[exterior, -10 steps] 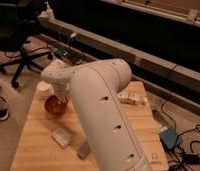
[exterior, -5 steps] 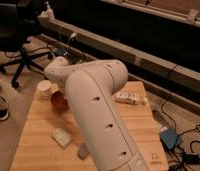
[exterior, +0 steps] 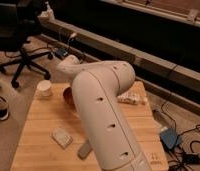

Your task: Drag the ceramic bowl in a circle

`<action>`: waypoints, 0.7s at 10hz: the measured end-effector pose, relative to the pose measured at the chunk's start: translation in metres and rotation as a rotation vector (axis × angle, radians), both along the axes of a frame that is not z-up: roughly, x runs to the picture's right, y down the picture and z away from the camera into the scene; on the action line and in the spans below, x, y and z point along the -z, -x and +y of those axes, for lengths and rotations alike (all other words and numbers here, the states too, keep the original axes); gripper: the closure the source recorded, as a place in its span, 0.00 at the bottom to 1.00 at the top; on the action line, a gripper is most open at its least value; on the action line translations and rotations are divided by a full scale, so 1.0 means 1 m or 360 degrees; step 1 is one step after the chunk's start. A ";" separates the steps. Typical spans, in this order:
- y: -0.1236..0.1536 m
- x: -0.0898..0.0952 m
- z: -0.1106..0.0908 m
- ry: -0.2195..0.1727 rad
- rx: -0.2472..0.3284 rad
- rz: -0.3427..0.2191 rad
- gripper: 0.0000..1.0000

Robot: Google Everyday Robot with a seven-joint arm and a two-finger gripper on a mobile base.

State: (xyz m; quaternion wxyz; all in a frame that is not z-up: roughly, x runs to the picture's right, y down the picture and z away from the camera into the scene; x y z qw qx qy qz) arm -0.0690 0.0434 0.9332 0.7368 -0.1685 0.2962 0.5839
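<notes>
Glossy red ceramic bowl point(exterior: 67, 96) shifted right, tool hidden behind arm point(exterior: 104, 112).

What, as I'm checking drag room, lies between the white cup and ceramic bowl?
Camera view: only bare table between cup and bowl; shut gripper hidden behind the arm.

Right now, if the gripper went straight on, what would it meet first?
Not the ceramic bowl, which it already holds: the gripper is hidden behind the white arm, which angles down onto it. What it would meet first, I cannot tell.
</notes>
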 end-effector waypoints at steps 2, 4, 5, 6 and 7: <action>-0.029 0.013 0.010 0.0022 0.0007 0.0067 1.00; -0.043 0.038 0.031 0.0073 0.0097 0.0082 1.00; -0.043 0.047 0.041 0.0096 0.0143 0.0072 1.00; -0.039 0.060 0.057 0.0139 0.0210 0.0048 1.00; -0.029 0.069 0.073 0.0182 0.0278 0.0004 1.00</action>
